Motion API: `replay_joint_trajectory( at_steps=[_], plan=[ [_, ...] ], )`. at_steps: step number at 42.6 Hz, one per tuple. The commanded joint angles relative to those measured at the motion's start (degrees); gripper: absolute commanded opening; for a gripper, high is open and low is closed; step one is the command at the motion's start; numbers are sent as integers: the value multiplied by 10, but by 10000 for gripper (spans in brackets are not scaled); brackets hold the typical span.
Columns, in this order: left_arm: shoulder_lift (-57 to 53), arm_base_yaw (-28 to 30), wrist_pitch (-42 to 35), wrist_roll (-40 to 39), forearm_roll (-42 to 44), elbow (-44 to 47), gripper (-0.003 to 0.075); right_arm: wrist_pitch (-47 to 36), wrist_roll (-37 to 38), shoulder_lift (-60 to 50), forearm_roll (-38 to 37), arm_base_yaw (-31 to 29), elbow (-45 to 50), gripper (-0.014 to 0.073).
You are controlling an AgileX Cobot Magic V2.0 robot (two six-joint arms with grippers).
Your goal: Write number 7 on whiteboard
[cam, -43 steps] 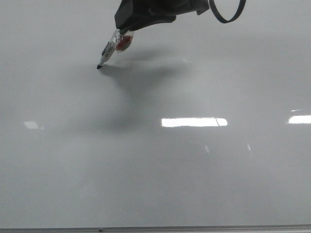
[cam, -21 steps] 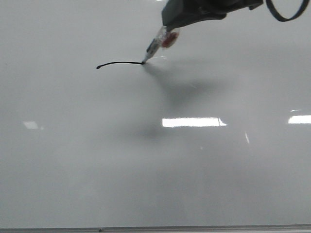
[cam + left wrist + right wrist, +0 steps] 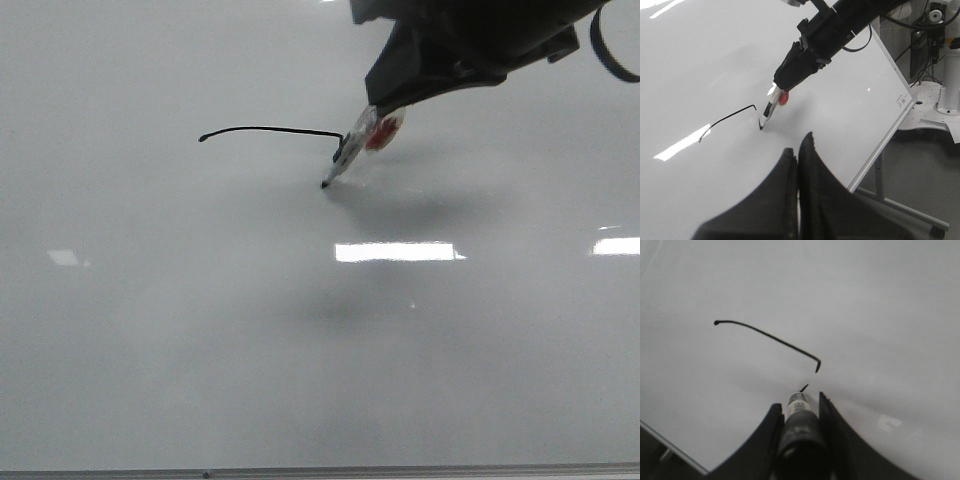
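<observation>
The whiteboard [image 3: 200, 330] fills the front view. On it is part of the number 7 [image 3: 270, 129]: a slightly arched black bar with a tiny hook at its right end. It also shows in the left wrist view [image 3: 727, 118] and the right wrist view [image 3: 770, 338]. My right gripper [image 3: 375, 112] is shut on a marker [image 3: 347, 158] whose tip touches the board just below the bar's right end, where a short stroke [image 3: 803, 387] starts. My left gripper [image 3: 797, 150] is shut and empty, hovering over the board near its edge.
Bright rectangular light reflections [image 3: 398, 251] lie on the board. The board's grey frame edge [image 3: 400, 470] runs along the near side. In the left wrist view, beyond the frame [image 3: 885, 140], are stand legs [image 3: 900, 207], floor, and a white base with cables [image 3: 940, 100].
My right gripper drew the bar from left to right, then moved down and a little left. The marker tip now sits below the bar's right end.
</observation>
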Motion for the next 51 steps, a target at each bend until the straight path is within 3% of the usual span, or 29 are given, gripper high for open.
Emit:
replay_joint_trajectory(
  at_steps=[1,24,33,42,45,47,51],
  plan=[
    [5,0,-45,-5,-9,-16,-20,-18,-7,-1,-5,11,-14,-60],
    [5,0,-45,-5,-9,-16,-20,6,-7,66,-5,69,-19,-60],
    [5,0,-49,-5,-38,-16,-20,128,-36,-16,-5,116,-60,-60],
    [45,0,-17,-9,-60,-50,-15,326,-59,-36,-15,124,-143,-60],
    [80,0,-1,-9,-58,-77,48,377,-59,-36,-31,124,-167,-60],
    [100,0,12,2,-56,-95,141,397,-59,-36,-39,124,-180,-60],
    [159,0,75,17,-56,-123,433,439,-60,-36,-45,124,-200,-60]
  ],
)
